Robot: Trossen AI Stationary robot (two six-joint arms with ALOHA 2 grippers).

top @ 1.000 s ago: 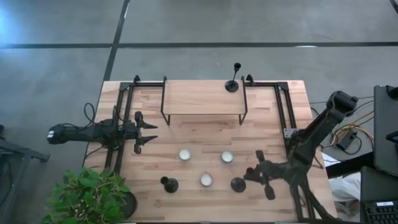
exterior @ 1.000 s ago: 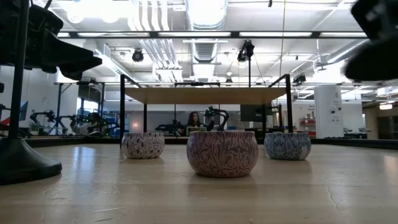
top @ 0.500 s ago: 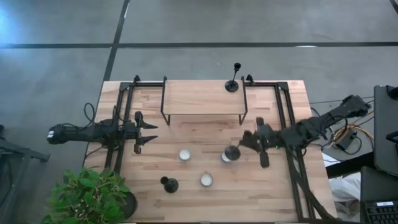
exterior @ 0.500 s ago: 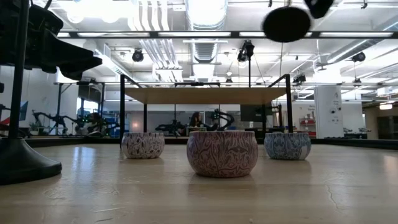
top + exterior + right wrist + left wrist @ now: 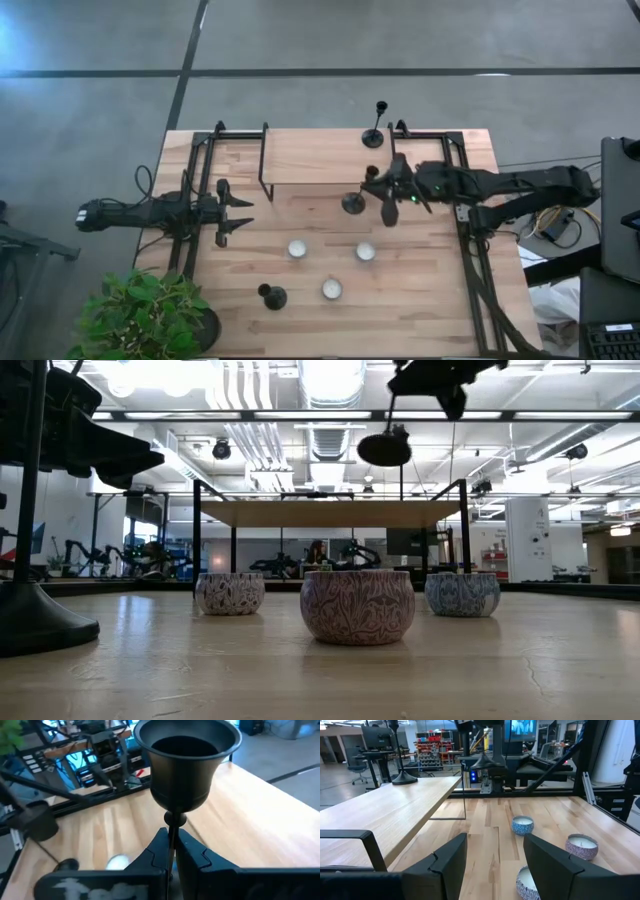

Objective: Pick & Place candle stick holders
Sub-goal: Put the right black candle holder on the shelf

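I have the right gripper [image 5: 388, 190] up in the air over the desk [image 5: 300, 290], just in front of the raised wooden shelf [image 5: 320, 155], near its right end. Its jaws are clenched on the thin stem of one candle stick holder [image 5: 353, 203]. From above I see that holder's round base hanging at the shelf's front edge; in the low view the base [image 5: 384, 450] floats well above the shelf top. My right wrist camera looks straight at its cup [image 5: 186, 755], with the stem pinched between the two dark fingers [image 5: 150, 857].

A second candle stick holder [image 5: 375, 132] stands upright on the shelf's far right corner. The third candle stick holder [image 5: 272, 296] stands on the desk near the front edge, left of centre, near the potted plant [image 5: 145, 315] at the desk's front left corner.

Three small patterned candle tins sit on the desk between the shelf and the front edge: one left [image 5: 297, 248], one right [image 5: 366, 251], one nearer the front [image 5: 331, 289].

The left gripper [image 5: 232, 213] waits at the desk's left side, jaws partly open, with nothing between them.
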